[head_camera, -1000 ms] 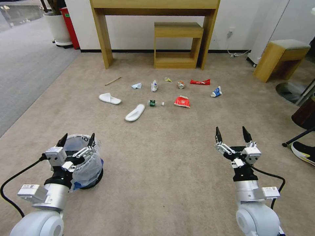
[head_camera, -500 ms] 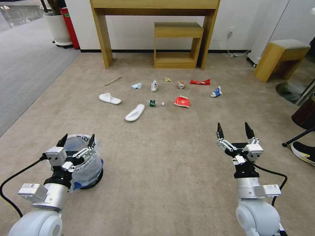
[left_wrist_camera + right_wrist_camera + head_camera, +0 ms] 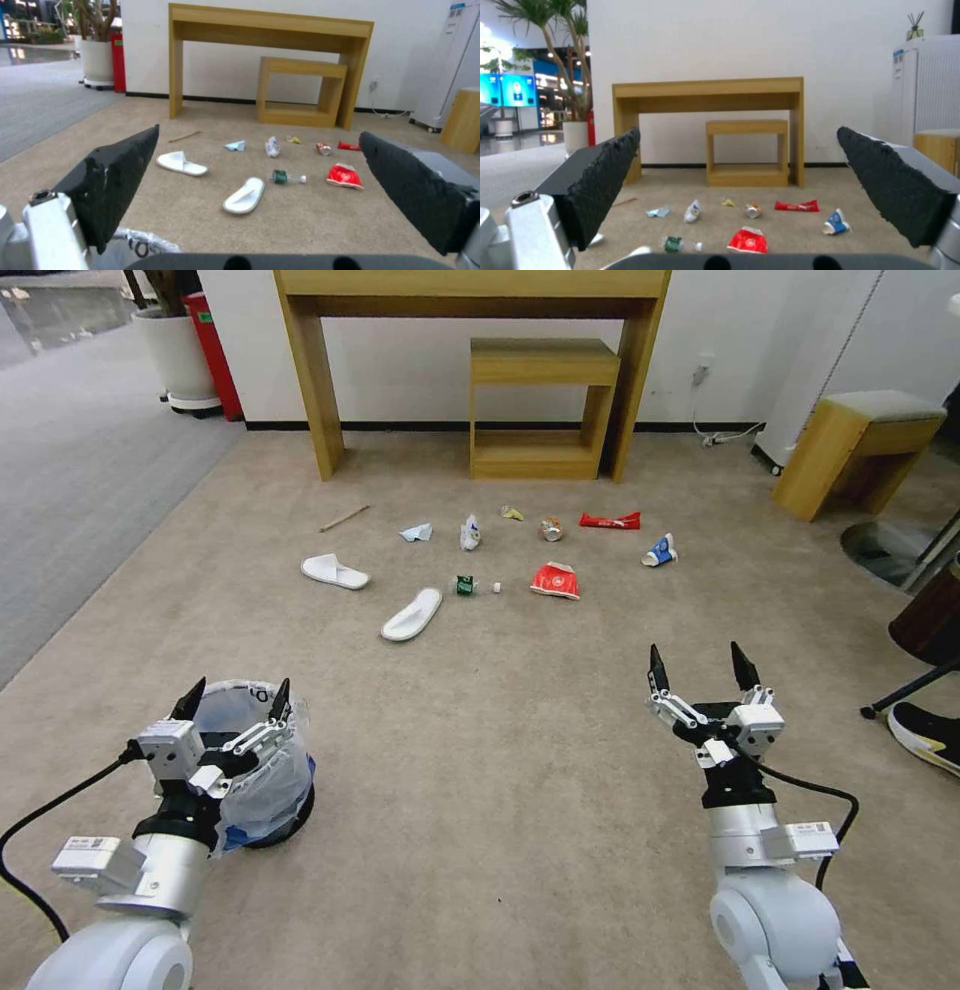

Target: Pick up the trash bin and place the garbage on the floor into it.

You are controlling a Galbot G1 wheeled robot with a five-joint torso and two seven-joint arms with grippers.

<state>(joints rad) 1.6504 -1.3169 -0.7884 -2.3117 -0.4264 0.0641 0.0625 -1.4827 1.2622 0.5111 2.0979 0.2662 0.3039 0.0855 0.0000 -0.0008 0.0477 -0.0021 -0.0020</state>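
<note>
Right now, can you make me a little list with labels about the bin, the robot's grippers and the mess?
trash bin: on the floor, bag-lined
left gripper: open, above the bin's rim
right gripper: open, in the air, holding nothing
garbage: on the carpet, none in the grippers
slippers: two, white
red wrappers: two

**Right wrist view: fingers apart, litter on the carpet**

The right gripper (image 3: 737, 195) had its fingers (image 3: 602, 183) spread wide. Between them, on the floor (image 3: 790, 232), lay garbage: a red wrapper (image 3: 796, 206), a blue-white paper cup (image 3: 836, 222), a crushed can (image 3: 752, 210) and a red packet (image 3: 748, 240). A wooden table (image 3: 707, 92) stood against the wall.
</note>
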